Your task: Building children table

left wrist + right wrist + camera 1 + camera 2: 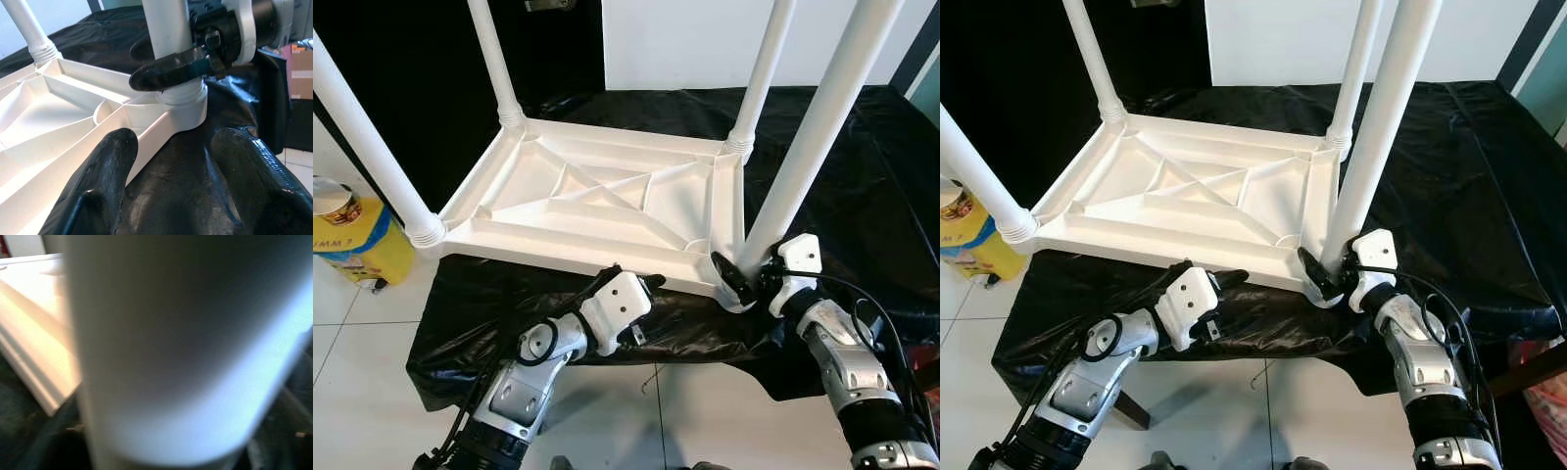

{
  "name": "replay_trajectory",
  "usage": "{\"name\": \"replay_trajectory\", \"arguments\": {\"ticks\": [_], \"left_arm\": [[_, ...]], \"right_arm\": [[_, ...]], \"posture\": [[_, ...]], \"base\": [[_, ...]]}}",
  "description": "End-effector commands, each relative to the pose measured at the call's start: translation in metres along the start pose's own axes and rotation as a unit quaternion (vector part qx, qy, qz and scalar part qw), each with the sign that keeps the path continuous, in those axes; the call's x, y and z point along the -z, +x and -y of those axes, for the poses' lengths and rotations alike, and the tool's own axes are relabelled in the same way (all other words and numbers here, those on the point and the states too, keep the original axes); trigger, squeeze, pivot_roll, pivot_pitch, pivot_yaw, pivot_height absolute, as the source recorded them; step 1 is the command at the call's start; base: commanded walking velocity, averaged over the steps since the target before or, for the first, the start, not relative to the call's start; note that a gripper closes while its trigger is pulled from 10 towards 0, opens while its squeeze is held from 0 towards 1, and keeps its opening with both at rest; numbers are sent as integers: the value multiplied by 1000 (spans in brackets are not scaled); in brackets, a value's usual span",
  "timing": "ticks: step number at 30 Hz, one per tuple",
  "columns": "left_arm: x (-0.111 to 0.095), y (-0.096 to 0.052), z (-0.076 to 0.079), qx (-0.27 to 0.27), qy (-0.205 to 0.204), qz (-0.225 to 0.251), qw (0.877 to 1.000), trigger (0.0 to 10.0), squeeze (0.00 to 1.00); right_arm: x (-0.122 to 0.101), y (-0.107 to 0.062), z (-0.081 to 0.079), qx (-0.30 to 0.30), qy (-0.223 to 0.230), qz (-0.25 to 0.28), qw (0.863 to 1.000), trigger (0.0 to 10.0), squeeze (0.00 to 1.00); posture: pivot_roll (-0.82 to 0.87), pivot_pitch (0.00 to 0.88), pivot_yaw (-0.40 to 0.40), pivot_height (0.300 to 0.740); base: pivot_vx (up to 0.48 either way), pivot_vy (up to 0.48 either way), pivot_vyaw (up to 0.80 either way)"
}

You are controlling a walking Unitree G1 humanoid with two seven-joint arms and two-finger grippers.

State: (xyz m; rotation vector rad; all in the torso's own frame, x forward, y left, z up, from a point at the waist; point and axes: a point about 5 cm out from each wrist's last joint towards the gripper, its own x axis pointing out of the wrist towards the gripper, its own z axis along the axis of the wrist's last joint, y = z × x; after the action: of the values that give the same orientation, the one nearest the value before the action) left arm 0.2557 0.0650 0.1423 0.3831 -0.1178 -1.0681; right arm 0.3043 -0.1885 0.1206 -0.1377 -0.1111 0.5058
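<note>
A white children's table (597, 196) lies upside down on a black sheet (871, 166), with its legs pointing up. My right gripper (749, 276) is shut around the base of the near right leg (813, 137). One black finger (171, 71) crosses the front of the leg just above its socket (188, 105). That leg (166, 342) looms blurred and very close in the right wrist view. My left gripper (176, 196) is open at the table's front rim (558, 253). One finger (100, 186) rests by the white rim and the other (259, 181) lies over the black sheet.
Three other white legs stand at the far left (494, 59), far right (762, 73) and near left (362, 137) corners. A yellow container (357, 240) sits on the tiled floor (352, 382) to the left. The black sheet hangs over the near edge of the support.
</note>
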Motion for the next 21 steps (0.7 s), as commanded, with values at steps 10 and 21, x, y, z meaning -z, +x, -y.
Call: {"name": "replay_trajectory", "arguments": {"ticks": [10,21], "left_arm": [[2,0,-1,-19,-7,-4,1000,10000,0],[1,5,-1,-18,-8,1,1000,10000,0]], "right_arm": [[9,-8,10,1,-8,-17,1000,0,0],[14,-19,9,62,11,-18,998,10000,0]], "posture": [[-24,83,-20,740],[-52,79,-24,740]], "base": [[0,0,0],[0,0,0]]}}
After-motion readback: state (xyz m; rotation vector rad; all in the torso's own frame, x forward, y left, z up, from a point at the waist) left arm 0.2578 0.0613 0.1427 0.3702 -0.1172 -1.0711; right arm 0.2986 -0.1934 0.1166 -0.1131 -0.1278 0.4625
